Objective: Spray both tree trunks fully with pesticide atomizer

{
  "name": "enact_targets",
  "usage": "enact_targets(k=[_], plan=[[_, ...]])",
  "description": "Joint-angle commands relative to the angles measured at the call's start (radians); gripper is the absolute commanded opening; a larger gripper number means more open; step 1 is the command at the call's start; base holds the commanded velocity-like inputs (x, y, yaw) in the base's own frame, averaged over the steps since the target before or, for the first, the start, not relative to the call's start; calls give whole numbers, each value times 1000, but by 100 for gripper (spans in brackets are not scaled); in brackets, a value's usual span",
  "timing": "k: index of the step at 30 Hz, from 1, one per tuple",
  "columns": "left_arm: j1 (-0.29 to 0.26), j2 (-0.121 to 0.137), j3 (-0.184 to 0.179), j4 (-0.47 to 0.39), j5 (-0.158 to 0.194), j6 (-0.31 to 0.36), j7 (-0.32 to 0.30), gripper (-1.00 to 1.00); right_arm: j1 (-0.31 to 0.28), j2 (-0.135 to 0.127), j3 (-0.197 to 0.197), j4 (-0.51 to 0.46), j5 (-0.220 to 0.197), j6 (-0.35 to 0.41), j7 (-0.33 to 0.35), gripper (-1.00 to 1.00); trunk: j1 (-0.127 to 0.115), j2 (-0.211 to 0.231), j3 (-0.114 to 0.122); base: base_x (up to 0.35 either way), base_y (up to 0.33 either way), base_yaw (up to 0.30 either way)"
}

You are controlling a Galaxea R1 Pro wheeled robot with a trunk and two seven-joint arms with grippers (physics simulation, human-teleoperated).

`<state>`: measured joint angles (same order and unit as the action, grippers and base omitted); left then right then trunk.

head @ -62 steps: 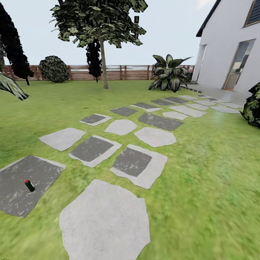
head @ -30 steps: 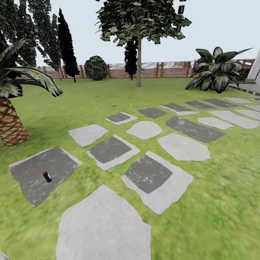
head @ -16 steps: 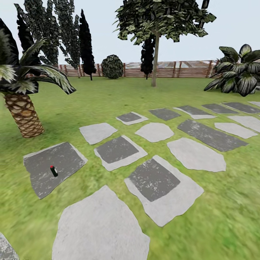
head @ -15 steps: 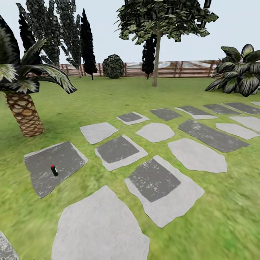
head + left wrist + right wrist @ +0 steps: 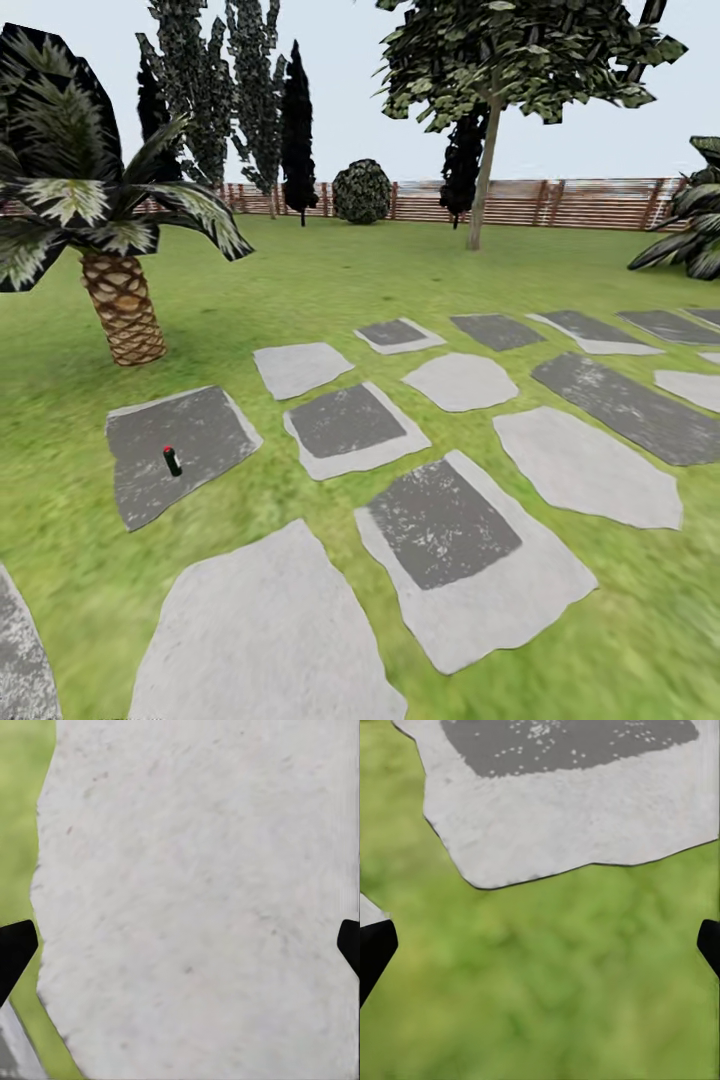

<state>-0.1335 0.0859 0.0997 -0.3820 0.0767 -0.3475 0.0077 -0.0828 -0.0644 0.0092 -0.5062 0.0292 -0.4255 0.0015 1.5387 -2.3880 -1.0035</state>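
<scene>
The pesticide atomizer (image 5: pixel 171 461), a small dark bottle with a red cap, stands on a dark grey stepping stone (image 5: pixel 200 430) at the left of the head view, far from both arms. A leafy tree with a pale straight trunk (image 5: pixel 484 175) rises on the lawn near the back fence. In the left wrist view my left gripper (image 5: pixel 180 949) is open, its black fingertips (image 5: pixel 15 949) wide apart over a pale stone slab. My right gripper (image 5: pixel 540 949) is open too, over grass beside a stone's edge.
A scaly palm (image 5: pixel 123 305) stands behind the atomizer's stone. Pale and dark stepping stones (image 5: pixel 460 530) run across the lawn toward the right. Dark cypresses (image 5: pixel 297 120), a round bush (image 5: pixel 361 190) and a brown slat fence (image 5: pixel 560 203) line the back.
The camera has swung left, so the whole picture has slid right: the house has left the view and the palm has come in. The atomizer stays on its stone.
</scene>
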Motion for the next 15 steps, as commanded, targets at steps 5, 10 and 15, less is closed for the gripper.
enact_targets(k=[5,10,15], plan=[[0,0,0,0,0,-1,0,100,0,0,0,0,0,0,0,100,0,0,0,152,-285,278],[0,0,0,0,-1,0,-1,100,0,0,0,0,0,0,0,100,0,0,0,152,-250,278],[0,-3,2,-1,-1,-1,-1,100,0,0,0,0,0,0,0,100,0,0,0,107,-102,278]])
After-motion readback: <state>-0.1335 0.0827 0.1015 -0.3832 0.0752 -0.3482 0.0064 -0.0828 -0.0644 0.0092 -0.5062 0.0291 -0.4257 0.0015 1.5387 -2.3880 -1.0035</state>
